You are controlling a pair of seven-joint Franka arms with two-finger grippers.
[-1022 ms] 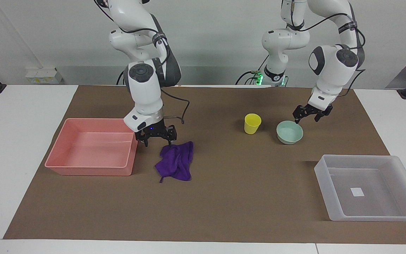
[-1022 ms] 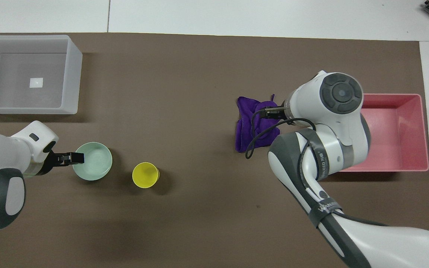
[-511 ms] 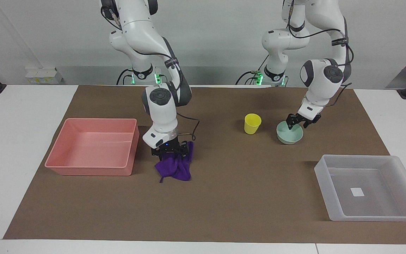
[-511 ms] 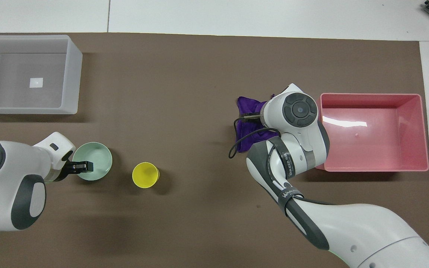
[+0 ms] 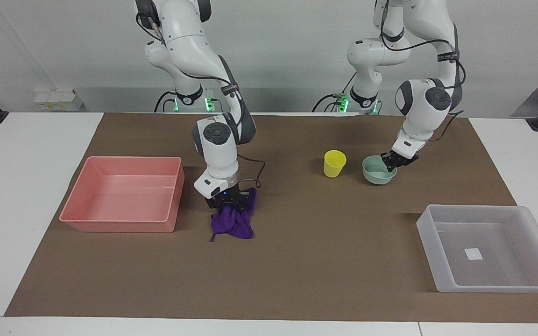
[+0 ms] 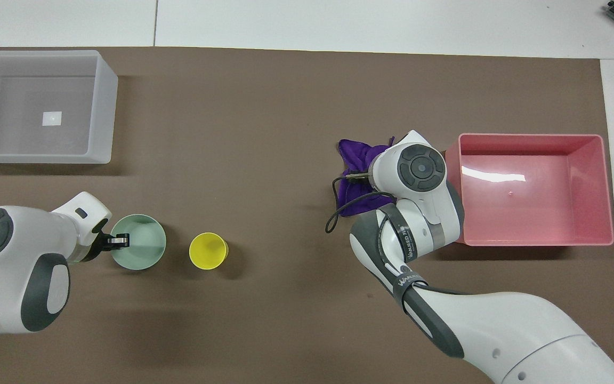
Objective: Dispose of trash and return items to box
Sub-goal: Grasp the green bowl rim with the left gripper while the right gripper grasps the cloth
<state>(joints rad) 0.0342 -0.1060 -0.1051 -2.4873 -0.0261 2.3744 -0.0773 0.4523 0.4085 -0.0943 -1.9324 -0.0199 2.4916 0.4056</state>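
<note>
In the facing view my right pincer [image 5: 228, 201] was closing on the soft, light purple rag [image 5: 234, 219] lying on the worktop beside the pink tray [image 5: 82, 219]; bunched folds offered the surest hold. My left pincer [image 5: 394, 163] pinched the stiff, slippery bowl [image 5: 375, 173] at its rim, beside the yellow cup [image 5: 334, 163]

From overhead, the box [image 6: 105, 106] carried a blank white label [image 6: 51, 118], and the right arm read "WANEED"

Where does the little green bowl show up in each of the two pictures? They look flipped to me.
Facing view: the mint-green bowl sits right of centre, in the upper half, with the left gripper shut on its rim.
Overhead view: the same bowl sits toward the lower left.
Shared landmark: the yellow cup stands right beside it in both views.
</note>
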